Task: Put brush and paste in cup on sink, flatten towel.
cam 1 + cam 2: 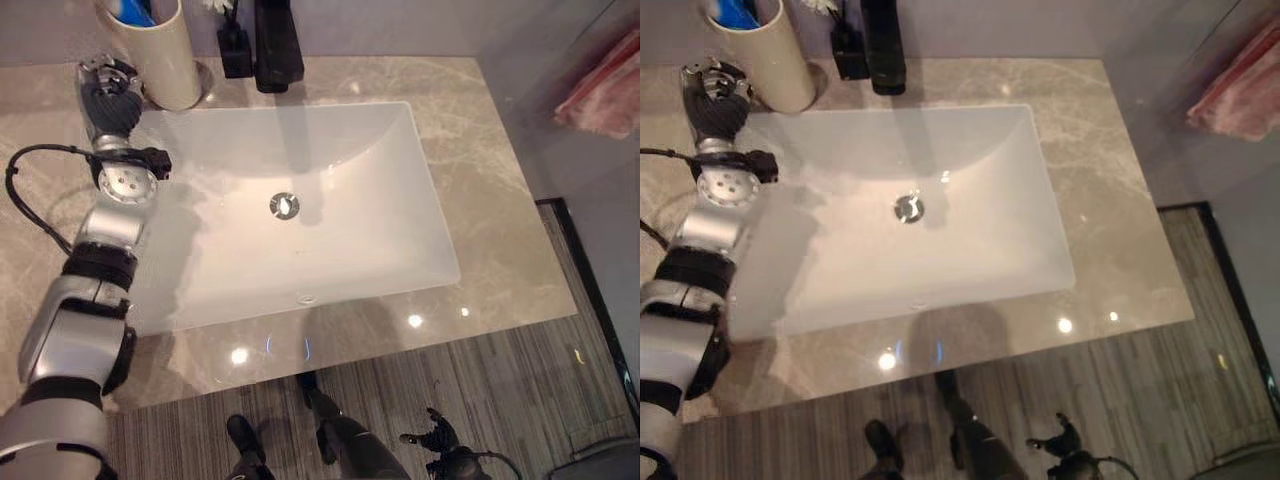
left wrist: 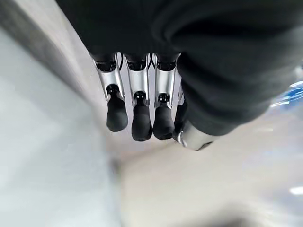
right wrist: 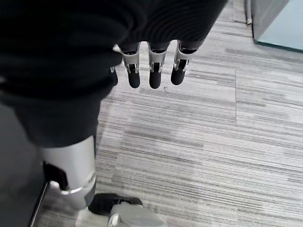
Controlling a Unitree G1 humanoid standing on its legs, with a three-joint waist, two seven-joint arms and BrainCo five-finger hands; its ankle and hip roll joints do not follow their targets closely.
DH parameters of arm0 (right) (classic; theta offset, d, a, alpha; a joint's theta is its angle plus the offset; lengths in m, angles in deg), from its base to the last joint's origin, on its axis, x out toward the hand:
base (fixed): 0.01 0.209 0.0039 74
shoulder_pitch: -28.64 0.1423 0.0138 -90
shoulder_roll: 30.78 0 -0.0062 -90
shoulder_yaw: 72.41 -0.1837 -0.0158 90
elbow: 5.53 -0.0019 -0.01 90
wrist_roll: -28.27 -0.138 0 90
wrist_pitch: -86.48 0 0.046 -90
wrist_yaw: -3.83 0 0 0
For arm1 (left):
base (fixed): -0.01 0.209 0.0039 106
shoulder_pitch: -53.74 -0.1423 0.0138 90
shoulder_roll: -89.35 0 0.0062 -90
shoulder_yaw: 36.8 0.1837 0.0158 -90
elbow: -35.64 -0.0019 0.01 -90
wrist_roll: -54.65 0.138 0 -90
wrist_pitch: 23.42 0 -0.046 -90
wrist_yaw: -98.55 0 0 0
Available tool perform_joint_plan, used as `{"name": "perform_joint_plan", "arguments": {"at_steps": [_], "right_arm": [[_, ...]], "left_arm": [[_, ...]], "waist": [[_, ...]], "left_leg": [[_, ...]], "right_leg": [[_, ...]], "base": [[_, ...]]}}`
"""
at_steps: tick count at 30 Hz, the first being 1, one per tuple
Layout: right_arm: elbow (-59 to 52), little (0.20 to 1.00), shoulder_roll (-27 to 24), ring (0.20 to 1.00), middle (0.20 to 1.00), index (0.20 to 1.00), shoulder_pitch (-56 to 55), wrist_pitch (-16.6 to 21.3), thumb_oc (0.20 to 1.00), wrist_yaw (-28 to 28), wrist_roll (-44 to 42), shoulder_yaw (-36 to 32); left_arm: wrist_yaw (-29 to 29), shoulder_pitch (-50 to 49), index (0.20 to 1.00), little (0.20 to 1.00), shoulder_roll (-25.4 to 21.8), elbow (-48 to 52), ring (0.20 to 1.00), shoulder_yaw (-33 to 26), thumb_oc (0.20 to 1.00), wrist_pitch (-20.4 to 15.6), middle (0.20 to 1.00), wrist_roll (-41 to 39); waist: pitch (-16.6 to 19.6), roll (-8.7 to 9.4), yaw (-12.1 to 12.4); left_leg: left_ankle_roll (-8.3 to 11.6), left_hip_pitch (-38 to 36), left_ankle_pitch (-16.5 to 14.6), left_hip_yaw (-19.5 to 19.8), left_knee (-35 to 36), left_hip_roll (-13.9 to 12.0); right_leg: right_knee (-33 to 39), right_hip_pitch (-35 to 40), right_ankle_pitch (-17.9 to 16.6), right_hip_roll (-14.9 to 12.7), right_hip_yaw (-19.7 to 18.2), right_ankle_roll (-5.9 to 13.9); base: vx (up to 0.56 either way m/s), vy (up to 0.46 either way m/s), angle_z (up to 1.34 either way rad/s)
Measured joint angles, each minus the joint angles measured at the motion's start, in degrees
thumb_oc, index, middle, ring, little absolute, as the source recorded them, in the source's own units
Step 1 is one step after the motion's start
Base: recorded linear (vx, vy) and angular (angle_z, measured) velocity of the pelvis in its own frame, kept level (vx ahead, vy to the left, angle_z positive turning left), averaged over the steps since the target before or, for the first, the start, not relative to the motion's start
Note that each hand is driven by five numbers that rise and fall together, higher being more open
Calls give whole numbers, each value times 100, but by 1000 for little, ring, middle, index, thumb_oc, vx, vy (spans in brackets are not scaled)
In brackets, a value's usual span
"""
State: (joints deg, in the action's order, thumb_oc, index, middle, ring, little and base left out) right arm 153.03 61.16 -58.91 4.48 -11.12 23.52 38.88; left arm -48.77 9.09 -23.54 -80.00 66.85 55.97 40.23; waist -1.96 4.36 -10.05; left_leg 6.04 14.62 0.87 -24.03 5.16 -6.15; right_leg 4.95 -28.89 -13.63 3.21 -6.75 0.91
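While one cup (image 1: 162,55) holds blue items, the left (image 1: 108,95) hand is closed and the right (image 1: 437,437) hangs slack-fingered, empty.

both head eyes up high looking straight down, sharing the sink (image 1: 300,210), counter (image 1: 480,180) and cup (image 1: 160,55), left wrist cam super close along its left hand (image 2: 137,109) above the counter, right wrist cam along the right hand (image 3: 151,71) facing the floor (image 3: 199,142)
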Motion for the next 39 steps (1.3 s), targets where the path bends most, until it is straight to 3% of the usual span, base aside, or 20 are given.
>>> {"name": "perform_joint_plan", "arguments": {"at_steps": [2,6,7,10,18,20,25,26,30,31,32,33,34,35,36,39], "right_arm": [[77,1000,-2,1000,1000,1000,31,-29,1000,7,12,-65],[265,1000,-47,1000,1000,1000,-25,-180,1000,30,132,-408],[328,1000,-51,1000,1000,1000,-28,-218,1000,78,176,-494],[448,1000,-99,1000,1000,1000,-100,-272,1000,161,344,-662],[750,1000,-79,1000,1000,1000,-140,-436,1000,254,581,-866],[789,1000,-80,1000,1000,1000,-151,-431,1000,250,610,-864],[787,1000,-118,1000,1000,1000,12,-407,1000,247,640,-853],[689,1000,-239,1000,1000,1000,92,-404,1000,252,762,-847],[598,1000,-450,1000,1000,1000,153,-426,1000,256,779,-876],[451,1000,-491,1000,1000,1000,103,-419,1000,252,777,-878],[453,1000,-490,1000,1000,1000,116,-416,1000,251,776,-878],[448,1000,-485,1000,1000,1000,114,-390,1000,251,777,-871],[444,1000,-501,1000,1000,1000,59,-394,1000,251,776,-863],[466,1000,-504,1000,1000,1000,-16,-400,1000,252,777,-857],[544,1000,-399,1000,1000,1000,-163,-427,1000,251,777,-853],[612,1000,-252,1000,1000,1000,-454,-417,1000,249,777,-869]], "left_arm": [[-25,-304,200,200,-40,-31,200,7,200,-55,200,36],[-261,-1650,200,200,-47,523,200,-907,200,-121,200,-52],[-374,-2239,200,200,-18,923,200,-1363,200,-190,200,-93],[-621,-3271,200,200,229,1440,200,-2028,200,-378,200,-192],[-745,-5024,200,200,802,1940,200,-2991,200,-540,200,-57],[-686,-5367,200,200,1060,1878,200,-3283,200,-617,200,-20],[-605,-5524,200,200,1547,578,200,-3491,200,-672,200,-239],[-610,-5377,200,200,1547,-436,200,-3476,200,-580,200,-320],[-618,-5205,200,200,1634,-2166,200,-3537,200,-499,200,-548],[-629,-5083,614,614,1668,-3501,614,-3609,614,-336,614,-745],[-643,-5052,893,893,1685,-4119,893,-3639,893,-224,893,-887],[-687,-4992,893,893,1718,-4845,893,-3771,893,-79,893,-1002],[-710,-5003,1000,1000,1832,-5226,1000,-3839,1000,149,1000,-1113],[-733,-4993,1000,1000,1868,-5226,1000,-3751,1000,224,1000,-1084],[-753,-4963,1000,1000,1894,-5088,1000,-3702,1000,299,1000,-1002],[-763,-4971,1000,1000,1887,-4935,1000,-3353,1000,345,1000,-659]], "waist": [[-14,-25,112],[-183,-261,320],[-209,-299,318],[-262,-431,595],[-265,-470,1045],[-204,-489,1252],[-128,-565,1528],[-131,-568,1538],[-219,-330,1519],[-208,-208,1447],[-206,-159,1401],[-187,-111,1316],[-178,-137,1160],[-174,-147,1139],[-134,-3,1137],[-44,111,1049]], "left_leg": [[-1,-145,-1,6,2,-1],[-20,-587,-18,188,11,-5],[-20,-692,-20,223,10,-12],[-21,-789,-16,418,9,-11],[-24,-1073,-18,924,8,-69],[-21,-1128,-19,1096,5,-107],[8,-1157,-3,1322,-37,-156],[24,-1050,9,1553,-225,-137],[51,-896,12,2049,-668,17],[26,-873,-107,2259,-868,145],[-20,-923,-203,2363,-905,227],[-101,-1010,-266,2424,-889,293],[-156,-1064,-368,2409,-765,301],[-156,-1100,-437,2371,-664,286],[-216,-1146,-416,2328,-490,372],[-343,-1243,-335,2282,-348,559]], "right_leg": [[1,144,15,-6,58,11],[6,674,242,-58,246,-33],[9,789,289,-62,268,-78],[8,969,336,-109,454,-107],[8,1491,494,-152,966,-126],[48,1632,578,-145,1128,-116],[39,1794,652,-137,1368,-143],[7,1845,670,-169,1497,-131],[56,1903,712,-308,1504,-188],[55,1900,691,-383,1370,-160],[55,1906,661,-421,1292,-131],[55,1901,595,-438,1212,-139],[50,1886,550,-407,1225,-84],[31,1863,524,-390,1226,-56],[8,1810,463,-473,1188,11],[7,1800,404,-634,1137,98]], "base": [[0,49,15],[-19,57,21],[-20,11,22],[-11,10,29],[0,-39,33],[5,-75,37],[-71,-22,28],[-95,-47,38],[-77,55,10],[-55,126,-28],[-47,162,-47],[-14,120,-35],[-32,184,-19],[-52,178,-7],[-92,209,-8],[-146,193,-14]]}}
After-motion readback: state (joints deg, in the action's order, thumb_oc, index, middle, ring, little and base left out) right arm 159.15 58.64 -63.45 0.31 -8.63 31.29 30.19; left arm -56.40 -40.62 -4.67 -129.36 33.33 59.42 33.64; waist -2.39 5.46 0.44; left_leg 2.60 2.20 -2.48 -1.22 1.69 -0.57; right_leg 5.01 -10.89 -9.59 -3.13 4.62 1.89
